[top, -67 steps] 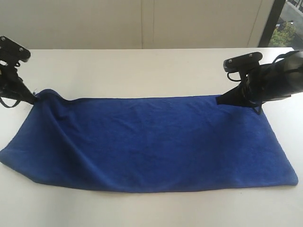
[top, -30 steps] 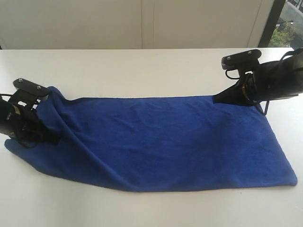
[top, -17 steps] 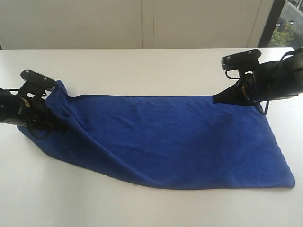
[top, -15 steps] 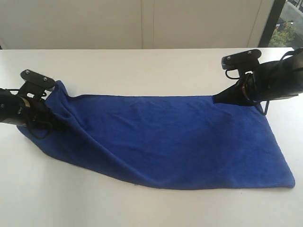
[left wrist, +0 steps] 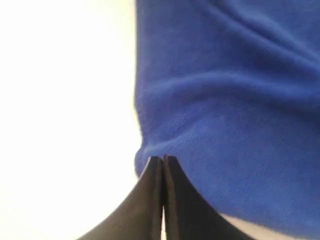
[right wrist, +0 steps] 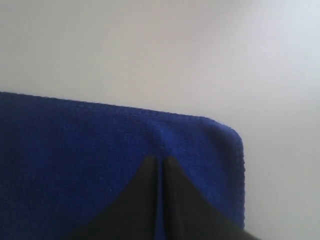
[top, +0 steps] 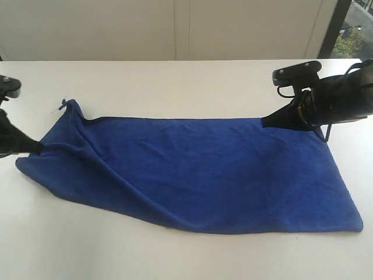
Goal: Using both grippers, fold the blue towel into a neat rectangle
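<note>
Blue towel [top: 198, 175]: spread lengthwise on white table [top: 175, 81], left end rumpled. Left gripper [top: 38, 148]: fingers pressed together, tips in the air above the towel's bunched left edge. Right gripper [top: 264, 122]: fingers shut over the towel near its far right corner, nothing between them.

A plain white table [top: 175, 87] carries one thing, the blue towel [top: 204, 169], spread lengthwise across its middle. The cloth lies mostly flat (smooth over its right part, rumpled into long ridges at its left end, where one corner pokes up), and pale tabletop shows around it on all sides
</note>
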Tool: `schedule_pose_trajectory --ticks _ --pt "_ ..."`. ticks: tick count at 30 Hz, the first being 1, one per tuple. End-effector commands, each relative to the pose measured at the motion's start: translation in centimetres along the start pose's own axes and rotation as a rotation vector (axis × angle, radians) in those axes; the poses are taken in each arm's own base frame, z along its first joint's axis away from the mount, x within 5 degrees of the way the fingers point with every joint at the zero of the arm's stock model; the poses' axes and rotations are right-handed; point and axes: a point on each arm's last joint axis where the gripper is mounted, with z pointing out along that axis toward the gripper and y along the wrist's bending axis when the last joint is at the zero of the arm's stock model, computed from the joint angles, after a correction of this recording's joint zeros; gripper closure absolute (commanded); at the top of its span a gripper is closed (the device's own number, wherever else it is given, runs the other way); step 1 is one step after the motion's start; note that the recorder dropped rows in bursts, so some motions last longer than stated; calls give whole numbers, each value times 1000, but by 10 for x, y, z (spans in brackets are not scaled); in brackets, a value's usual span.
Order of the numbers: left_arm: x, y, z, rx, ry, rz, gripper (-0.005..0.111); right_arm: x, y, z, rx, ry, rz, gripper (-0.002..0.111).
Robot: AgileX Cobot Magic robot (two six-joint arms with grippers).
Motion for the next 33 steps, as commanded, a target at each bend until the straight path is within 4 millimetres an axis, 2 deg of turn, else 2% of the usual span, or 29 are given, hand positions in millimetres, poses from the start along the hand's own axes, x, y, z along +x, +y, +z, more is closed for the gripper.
schedule_pose_trajectory --ticks 1,4,8,10,12,14,16,24,29,32,33 --pt "27 17 2 -18 86 -114 107 -2 -2 -2 -11 -8 2 104" --pt "35 29 5 -37 79 -182 107 -2 0 -3 -28 -10 2 104" --pt "35 31 13 -14 127 -191 107 -2 0 -3 -32 -10 2 104" --pt "30 28 10 40 158 -193 107 -2 0 -3 -32 -10 2 104" --pt "10 19 -3 204 157 -147 107 -2 0 -3 -32 -10 2 104" --pt "-10 16 -12 293 74 -113 107 -2 0 -3 -32 -10 2 104" --pt "-19 19 -14 309 31 -101 107 -2 0 -3 -32 -10 2 104" --pt "-3 62 9 494 -43 -307 107 -2 0 -3 -32 -10 2 104" --pt "6 70 24 419 -6 -262 107 -2 0 -3 -32 -10 2 104" --pt "12 73 33 367 -1 -258 98 -2 0 -3 -32 -10 2 104" --pt "15 72 36 360 7 -252 91 -2 0 -3 -32 -10 2 104"
